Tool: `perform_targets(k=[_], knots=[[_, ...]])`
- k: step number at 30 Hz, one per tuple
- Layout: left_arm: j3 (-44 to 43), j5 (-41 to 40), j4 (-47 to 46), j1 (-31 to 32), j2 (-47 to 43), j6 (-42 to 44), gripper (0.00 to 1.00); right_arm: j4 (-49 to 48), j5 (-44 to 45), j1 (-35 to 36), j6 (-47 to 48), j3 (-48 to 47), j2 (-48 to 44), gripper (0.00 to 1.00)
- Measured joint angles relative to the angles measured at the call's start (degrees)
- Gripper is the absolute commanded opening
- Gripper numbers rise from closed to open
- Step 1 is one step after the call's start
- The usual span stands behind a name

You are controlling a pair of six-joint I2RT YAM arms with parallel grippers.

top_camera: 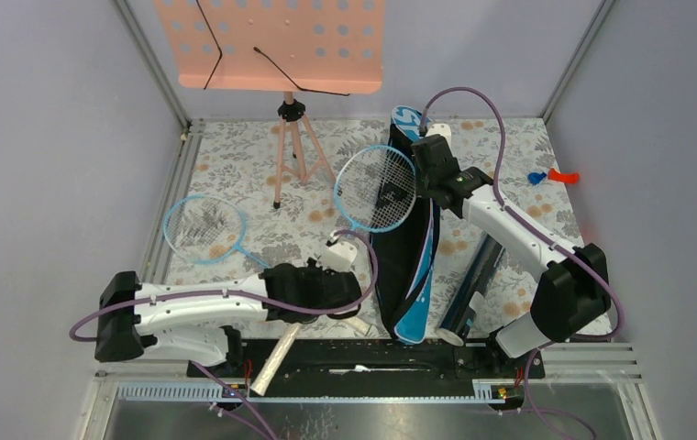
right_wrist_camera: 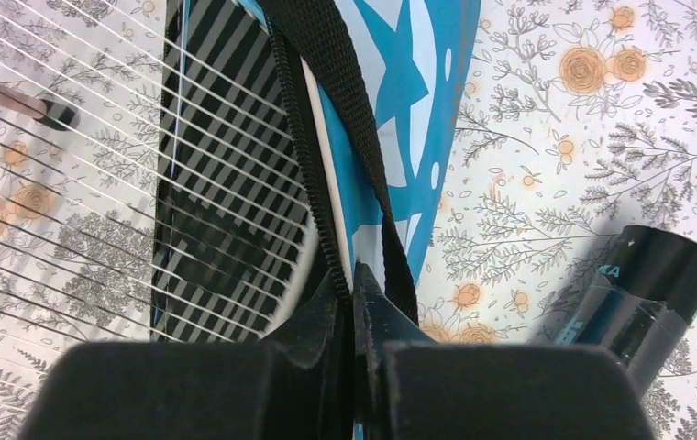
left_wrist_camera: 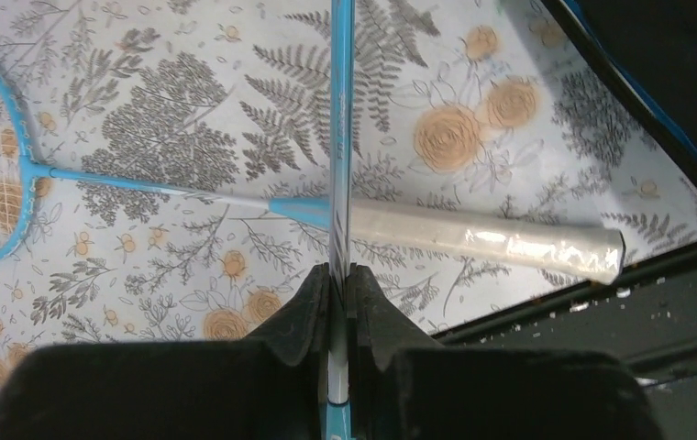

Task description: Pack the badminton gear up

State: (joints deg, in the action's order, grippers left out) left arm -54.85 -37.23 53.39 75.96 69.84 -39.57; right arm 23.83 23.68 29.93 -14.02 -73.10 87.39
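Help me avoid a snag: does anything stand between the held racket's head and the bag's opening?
Nothing visible does. The right gripper pinches the zipper edge of the bag, and the head of the racket in the left gripper already overlaps the dark opening. The strap runs alongside, not across.

Robot lab test cell, grey panel walls, aluminium frame, floral tabletop

White-and-black arms, purple cables

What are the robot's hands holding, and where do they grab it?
The left gripper pinches a light-blue racket by its thin shaft. The right gripper pinches the blue bag by its zipper edge.
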Motion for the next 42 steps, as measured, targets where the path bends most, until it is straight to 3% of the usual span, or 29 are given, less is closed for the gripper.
perform_targets(k=[6,11,18,24,42], knots=[[-1.9,0.7,1.2,3.3,5.5,-1.0,0.0,-0.5,-3.6,0.0,-0.3,0.0,0.1,0.0],[-8.9,-0.7,0.4,2.9,15.1,-1.0,0.0,-3.3,-13.7,-0.1,0.5,2.0,-0.2,0.0],[-17.2,-0.4,-4.2,-4.6,23.3,-0.4,0.0,-10.3,-33.0,-0.1,1.3,11.8,-3.2,0.0],[-18.0,1.2,-11.7,-11.3,24.5,-0.1,0.0,-16.7,-44.4,-0.1,-0.7,15.4,-4.2,0.0],[-15.8,-1.1,-24.7,-13.0,27.9,-13.9,0.0,-38.8,-55.6,-2.1,-20.9,20.7,-4.2,0.0]])
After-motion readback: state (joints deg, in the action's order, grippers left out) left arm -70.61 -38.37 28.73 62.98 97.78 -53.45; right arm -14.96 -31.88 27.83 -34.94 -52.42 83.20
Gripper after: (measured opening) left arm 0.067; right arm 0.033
